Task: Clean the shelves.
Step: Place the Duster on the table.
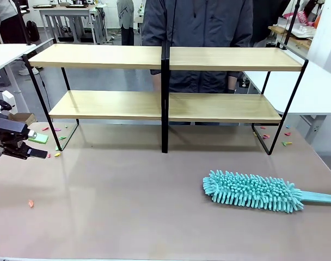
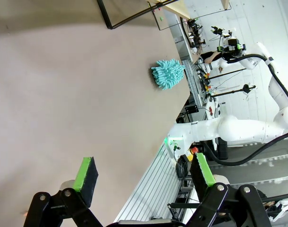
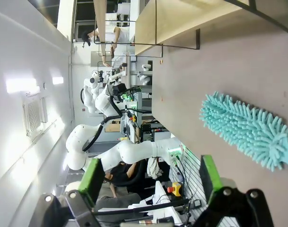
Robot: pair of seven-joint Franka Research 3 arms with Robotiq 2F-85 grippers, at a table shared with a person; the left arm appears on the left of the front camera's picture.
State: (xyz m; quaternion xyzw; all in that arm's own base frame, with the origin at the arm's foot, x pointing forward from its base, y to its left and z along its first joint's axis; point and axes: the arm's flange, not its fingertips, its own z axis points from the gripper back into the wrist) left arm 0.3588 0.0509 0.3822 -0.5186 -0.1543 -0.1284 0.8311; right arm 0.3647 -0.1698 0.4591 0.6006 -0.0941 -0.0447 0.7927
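The shelves (image 1: pixel 165 103) stand at the far side of the table (image 1: pixel 127 206), in front of a person (image 1: pixel 198 32) who stands just behind them. All four light-wood boards are bare. A teal duster (image 1: pixel 252 190) lies flat on the table, near the shelves' right end and on the robot's side of them, its handle running off toward the right edge.

The left gripper (image 2: pixel 144 177) is at the table's left edge, near the shelves' left leg, fingers apart with nothing between them. The right gripper (image 3: pixel 151 177) is well above the table, fingers spread wide and empty.

Risks from here, as judgement:
- The duster lies flat, so a grasp on its soft head rather than its handle would likely slip or leave it hard to steer.
- The central black upright and thin frame limit sweep room; a wide stroke could strike them and shift the rack.
- Small coloured scraps (image 1: pixel 51 130) lie on the table around the shelves' legs; sweeping may scatter them.
- The person is close to the rack; a long reach could come near them.

No brand, label or writing is readable.
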